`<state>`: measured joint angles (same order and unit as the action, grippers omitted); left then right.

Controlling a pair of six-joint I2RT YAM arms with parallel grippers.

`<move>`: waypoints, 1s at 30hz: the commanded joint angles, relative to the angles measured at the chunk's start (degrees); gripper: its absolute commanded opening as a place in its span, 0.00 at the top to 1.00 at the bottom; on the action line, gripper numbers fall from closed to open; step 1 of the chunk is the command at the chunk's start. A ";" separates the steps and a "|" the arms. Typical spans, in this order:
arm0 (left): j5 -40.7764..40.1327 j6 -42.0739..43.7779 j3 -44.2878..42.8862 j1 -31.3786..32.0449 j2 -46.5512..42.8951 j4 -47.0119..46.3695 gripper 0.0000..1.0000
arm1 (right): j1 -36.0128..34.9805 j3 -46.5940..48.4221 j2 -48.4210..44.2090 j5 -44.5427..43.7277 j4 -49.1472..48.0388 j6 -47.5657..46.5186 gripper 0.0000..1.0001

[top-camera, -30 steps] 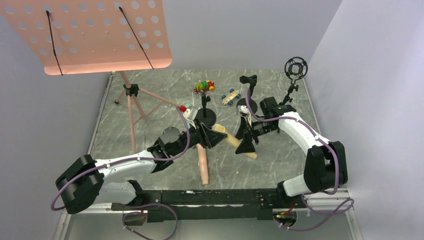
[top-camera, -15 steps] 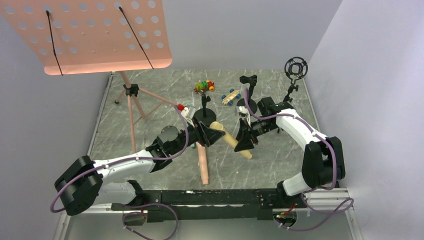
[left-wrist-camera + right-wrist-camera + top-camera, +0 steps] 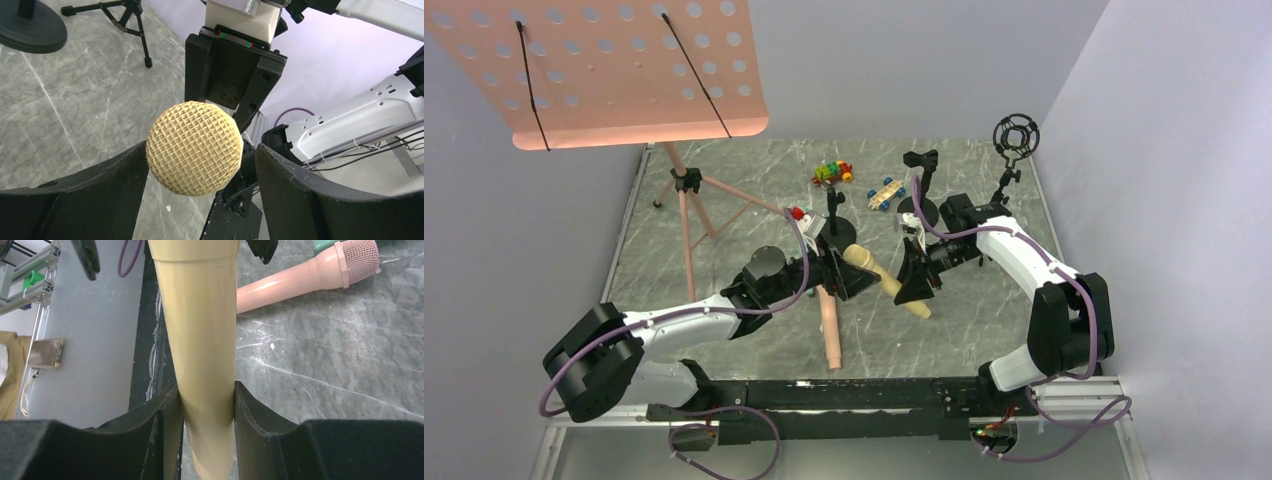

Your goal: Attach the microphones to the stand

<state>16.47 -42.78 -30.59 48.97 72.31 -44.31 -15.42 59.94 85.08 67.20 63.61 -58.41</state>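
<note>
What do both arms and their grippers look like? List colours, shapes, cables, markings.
Both the left arm and right arm have white shells with bulky black joints. A purple cable loops along each. The left gripper and right gripper carry broad, wedge-shaped matte black fingers. The right arm's white wrist block bears thin red and green marks.

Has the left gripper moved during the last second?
Hardly. The left gripper has stayed in about the same place in the top view, near the round black stand base.
</note>
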 commanded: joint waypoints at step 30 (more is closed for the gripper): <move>6.49 1.06 -6.61 -1.53 3.13 0.65 1.00 | 0.09 2.22 -1.10 3.03 1.77 -3.53 0.70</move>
<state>21.74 -41.41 -36.29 47.99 76.66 -41.30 -15.42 60.12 85.08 67.55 66.02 -60.45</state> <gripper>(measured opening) 0.564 0.416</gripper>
